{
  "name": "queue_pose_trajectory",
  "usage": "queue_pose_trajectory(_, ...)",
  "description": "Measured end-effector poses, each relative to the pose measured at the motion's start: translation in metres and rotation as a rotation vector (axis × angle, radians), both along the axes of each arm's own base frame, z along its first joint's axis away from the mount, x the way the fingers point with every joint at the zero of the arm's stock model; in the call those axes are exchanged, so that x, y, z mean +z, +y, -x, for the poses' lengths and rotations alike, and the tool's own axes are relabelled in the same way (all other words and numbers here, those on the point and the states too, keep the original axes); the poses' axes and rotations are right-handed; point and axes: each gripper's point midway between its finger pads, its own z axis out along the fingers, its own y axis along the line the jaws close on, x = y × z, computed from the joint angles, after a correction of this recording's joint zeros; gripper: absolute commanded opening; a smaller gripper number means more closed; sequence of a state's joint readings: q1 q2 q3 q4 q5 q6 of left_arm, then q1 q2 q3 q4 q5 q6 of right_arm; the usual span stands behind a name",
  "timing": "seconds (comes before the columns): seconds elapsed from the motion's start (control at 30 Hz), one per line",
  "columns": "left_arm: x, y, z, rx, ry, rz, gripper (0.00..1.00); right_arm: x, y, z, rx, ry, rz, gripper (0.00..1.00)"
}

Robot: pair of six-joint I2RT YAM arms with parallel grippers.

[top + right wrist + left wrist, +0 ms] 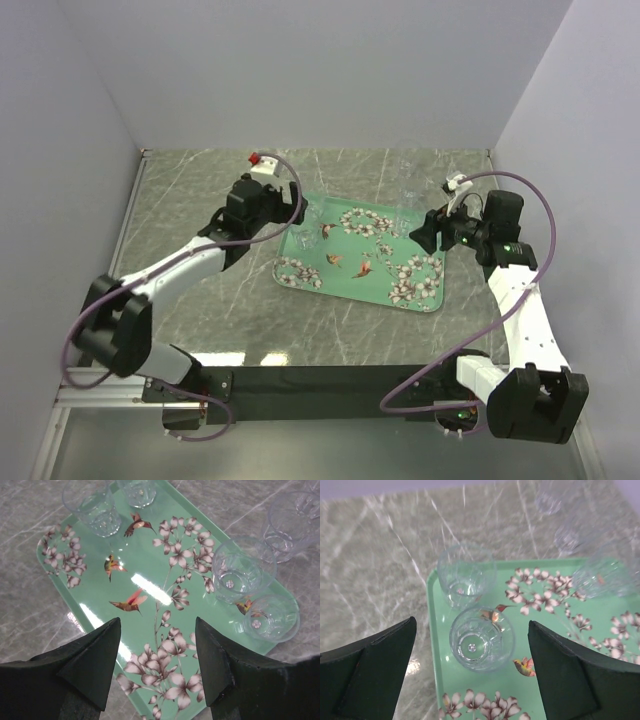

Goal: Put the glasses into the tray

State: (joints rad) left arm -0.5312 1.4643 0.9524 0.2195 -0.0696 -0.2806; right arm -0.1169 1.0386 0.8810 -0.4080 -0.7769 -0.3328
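Catching the left gripper [471,630] spread fully wide, gripping nothing, moving fast over the tray [440,670] at its far-left corner. Spotting two glasses [481,639] upright there: one right below the fingers, another just beyond, by the rim. Over to the right gripper [157,622]: approx half open, empty too, hanging above the tray's other end w/ two more tumblers inside the rim. Counting maybe two stragglers [292,522] out on the marble table [30,605], though hard to say, being near-invisible against the stone. Expecting light, rigid, slick, breakable handling. Best straddling the body just under the rim, squeezing gently, lifting straight up.
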Motion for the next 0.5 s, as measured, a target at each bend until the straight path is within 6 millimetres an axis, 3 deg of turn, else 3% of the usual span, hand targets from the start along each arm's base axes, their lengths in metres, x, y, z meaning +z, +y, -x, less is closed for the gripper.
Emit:
queue_pose_trajectory(0.1,0.034,0.012,0.011,0.012,-0.061,0.009,1.0,-0.001,-0.001,-0.002,0.002,0.018,0.009,0.68)
queue_pose_trajectory(0.2,0.054,0.03,0.021,0.027,-0.08,-0.007,0.99,0.002,-0.004,-0.012,-0.002,0.035,0.019,0.68)
queue_pose_trajectory(0.5,0.062,0.102,0.043,0.166,-0.011,-0.121,0.99,0.005,-0.016,-0.055,-0.094,0.147,-0.007,0.68)
